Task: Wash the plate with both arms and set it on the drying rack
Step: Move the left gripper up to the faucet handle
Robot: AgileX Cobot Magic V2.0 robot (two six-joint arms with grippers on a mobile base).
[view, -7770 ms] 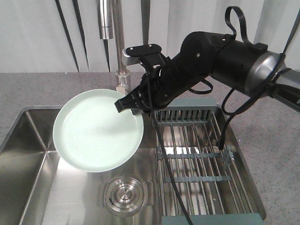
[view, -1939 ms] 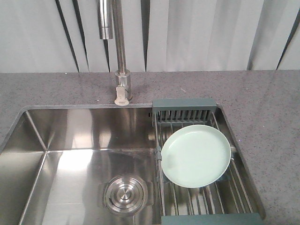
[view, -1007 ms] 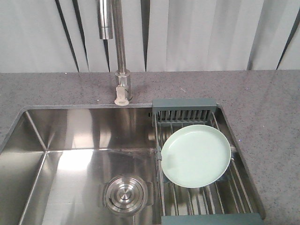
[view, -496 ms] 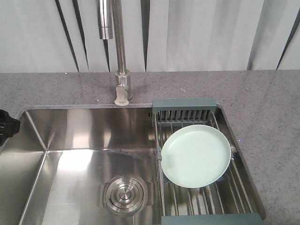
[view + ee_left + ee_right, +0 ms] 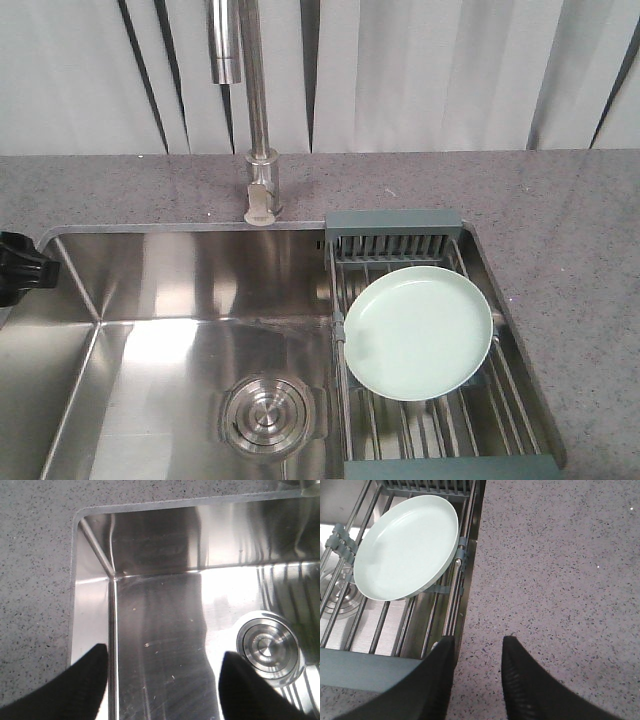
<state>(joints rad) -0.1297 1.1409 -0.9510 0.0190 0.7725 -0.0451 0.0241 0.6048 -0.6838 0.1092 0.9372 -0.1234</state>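
**A:** Where is your plate (image 5: 418, 332) relative to the drying rack (image 5: 395, 229)?

**B:** You have it lying face up on the rack's metal bars, just in front of the slotted grey-green end piece, nothing gripping it.

**A:** And your right gripper (image 5: 476, 675)?

**B:** Your right fingers are parted and hold nothing; they hang past the rack's outer edge, one finger over the rack's corner, the other over the speckled countertop (image 5: 560, 580).

**A:** Your left gripper (image 5: 162, 680)?

**B:** Spread wide and empty too. It is well apart from the rack, at the far corner of the sink (image 5: 165, 615), with the drain (image 5: 267, 647) between it and the rack.
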